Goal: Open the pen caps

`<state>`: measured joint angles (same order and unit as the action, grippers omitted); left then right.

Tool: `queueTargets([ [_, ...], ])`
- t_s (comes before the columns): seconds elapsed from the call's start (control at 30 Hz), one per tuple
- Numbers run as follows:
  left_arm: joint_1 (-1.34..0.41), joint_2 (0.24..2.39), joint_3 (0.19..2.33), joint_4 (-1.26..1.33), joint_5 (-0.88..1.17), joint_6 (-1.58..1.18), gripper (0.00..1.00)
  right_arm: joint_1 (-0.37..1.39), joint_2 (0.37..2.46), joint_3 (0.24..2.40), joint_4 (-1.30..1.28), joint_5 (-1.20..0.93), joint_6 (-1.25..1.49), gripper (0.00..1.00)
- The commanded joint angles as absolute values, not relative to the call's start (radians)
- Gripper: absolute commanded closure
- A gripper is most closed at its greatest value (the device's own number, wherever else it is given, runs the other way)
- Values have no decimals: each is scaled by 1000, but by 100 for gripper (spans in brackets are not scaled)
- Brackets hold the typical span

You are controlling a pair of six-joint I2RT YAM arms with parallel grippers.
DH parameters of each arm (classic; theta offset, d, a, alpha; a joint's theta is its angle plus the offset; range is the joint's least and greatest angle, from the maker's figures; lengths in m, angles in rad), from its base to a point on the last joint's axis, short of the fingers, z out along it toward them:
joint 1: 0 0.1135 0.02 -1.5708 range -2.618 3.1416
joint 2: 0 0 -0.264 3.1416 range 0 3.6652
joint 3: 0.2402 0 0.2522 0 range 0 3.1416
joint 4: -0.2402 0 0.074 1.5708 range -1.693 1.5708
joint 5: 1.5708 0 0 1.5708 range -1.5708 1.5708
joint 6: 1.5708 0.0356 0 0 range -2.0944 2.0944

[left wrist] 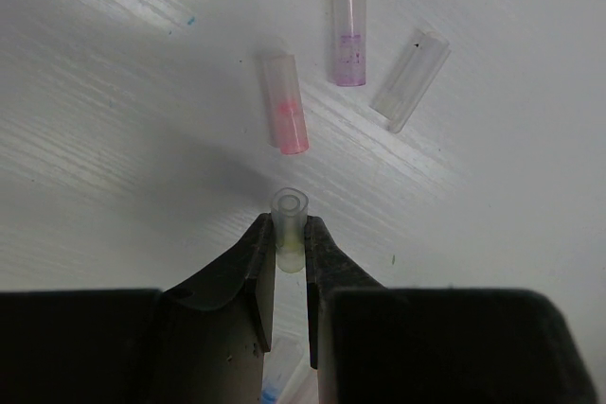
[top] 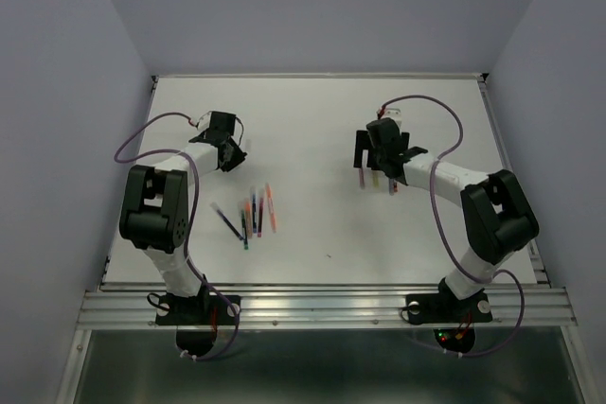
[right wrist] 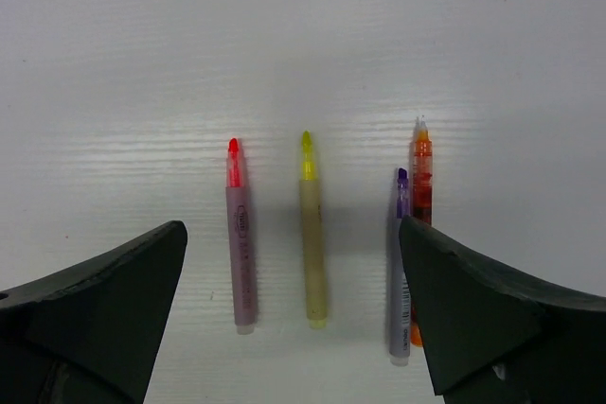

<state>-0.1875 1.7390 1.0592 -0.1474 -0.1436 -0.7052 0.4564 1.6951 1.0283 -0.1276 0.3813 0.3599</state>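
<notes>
Top view, pens: a loose cluster of pens lies on the tabletop near the left arm. I cannot tell from here which of them carry caps.
Top view, arms: the left claw and the right claw are well apart, so I judge a collision unlikely.
Left wrist, claw: the left claw is clamped on 1 pale cap, held right at the fingertips with its open mouth toward the camera.
Left wrist, loose caps: a pink cap, a purple cap and a clear cap lie just beyond.
Left wrist, risk: the grip is shallow on a smooth tube, so the cap could squirt out. Released from height, it could roll into the pink cap or away.
Right wrist, claw: the right claw is spread wide and holds nothing.
Right wrist, pens: 4 uncapped pens lie in a row below it: a red-tipped pen, a yellow pen, a purple pen and an orange pen.
Right wrist, risk: the purple and orange pens lie side by side, partly under the right finger. A straight descent could press on them, smear ink or scatter the row.
</notes>
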Motion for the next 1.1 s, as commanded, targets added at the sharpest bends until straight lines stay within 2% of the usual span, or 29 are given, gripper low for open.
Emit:
queueTargets([
  [0.0, -179, 1753, 1100, -158, -170, -712, 100, 448, 1620, 1065, -115, 365, 353, 0],
  [0.03, -179, 1756, 1104, -158, -166, -712, 100, 448, 1606, 1063, -114, 341, 342, 0],
  [0.13, -179, 1770, 1109, -160, -157, -713, 86, 448, 1580, 1055, -113, 298, 327, 0],
  [0.17, -178, 1775, 1111, -158, -153, -713, 77, 448, 1574, 1052, -114, 290, 324, 0],
  [0.2, -179, 1776, 1109, -158, -150, -713, 73, 448, 1563, 1051, -112, 279, 322, 0],
  [0.37, -179, 1775, 1104, -153, -146, -719, 64, 448, 1537, 1040, -112, 261, 316, 0],
  [0.6, -179, 1729, 1097, -156, -127, -715, 42, 448, 1517, 1023, -127, 158, 278, 0],
  [0.67, -179, 1697, 1089, -158, -107, -707, 34, 483, 1513, 1022, -144, 155, 262, 0],
  [0.87, -198, 1570, 1074, -167, -78, -686, 20, 610, 1508, 1032, -170, 172, 261, 0],
  [0.97, -207, 1499, 1077, -183, -83, -675, 3, 702, 1532, 1048, -178, 173, 284, 0],
  [1.07, -210, 1427, 1081, -190, -84, -666, 1, 790, 1589, 1077, -178, 181, 307, 0],
])
